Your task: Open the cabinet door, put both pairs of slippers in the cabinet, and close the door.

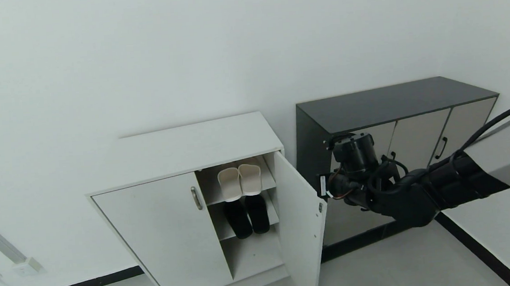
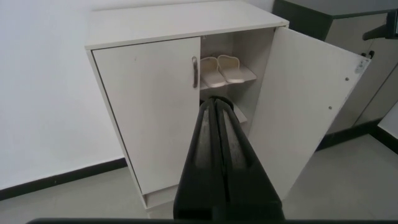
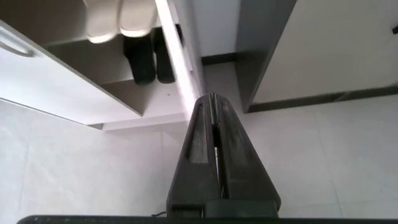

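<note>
In the head view, the white cabinet [image 1: 192, 143] stood against the wall with its left door [image 1: 162, 234] closed and its right door [image 1: 300, 216] swung wide open. The beige slippers [image 1: 240, 180] lay side by side on the top shelf, and the black slippers [image 1: 246, 215] lay side by side on the shelf below, directly under them. The bottom compartment held nothing I could make out. The right gripper [image 1: 325, 187] sat just beside the open door's outer edge, near its top corner; from here I could not tell whether it touched. A dark cabinet [image 1: 391, 104] stood behind the arm.

In the left wrist view, the left gripper [image 2: 216, 101] was clenched on nothing, its fingers pressed together, and it hung well apart from the cabinet [image 2: 180, 22], facing its front. The beige slippers [image 2: 225, 70] showed on the top shelf between the left door [image 2: 149, 106] and the right door [image 2: 311, 106].

In the right wrist view, the right gripper [image 3: 213, 98] was clenched with nothing between its fingers, its tip just beside the right door's [image 3: 177, 56] thin edge. Past that edge lay the beige slippers [image 3: 118, 18] and the black slippers [image 3: 149, 59] on their shelves, with the dark cabinet [image 3: 261, 50] off to the other side.
</note>
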